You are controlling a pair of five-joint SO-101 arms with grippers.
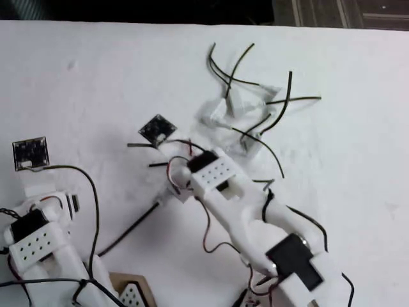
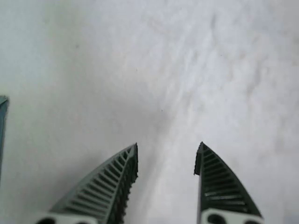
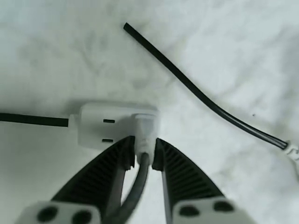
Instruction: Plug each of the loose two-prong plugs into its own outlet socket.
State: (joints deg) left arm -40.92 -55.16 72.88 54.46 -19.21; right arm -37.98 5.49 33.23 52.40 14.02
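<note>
Right gripper [image 3: 142, 156] is pinching the plug [image 3: 144, 135] by its stiff body, which is butting against the white outlet socket [image 3: 100, 123] on the table [image 3: 56, 46]. You're handling light, likely slippery plastic; grip the body, not the limp cord [image 3: 135, 196]. Left gripper [image 2: 166, 163] is hanging open, empty.

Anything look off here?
The spare plugs lie in a tangled heap, cords crossing. The right gripper holds a plug against the socket, beside its two open slots, not in them.
</note>
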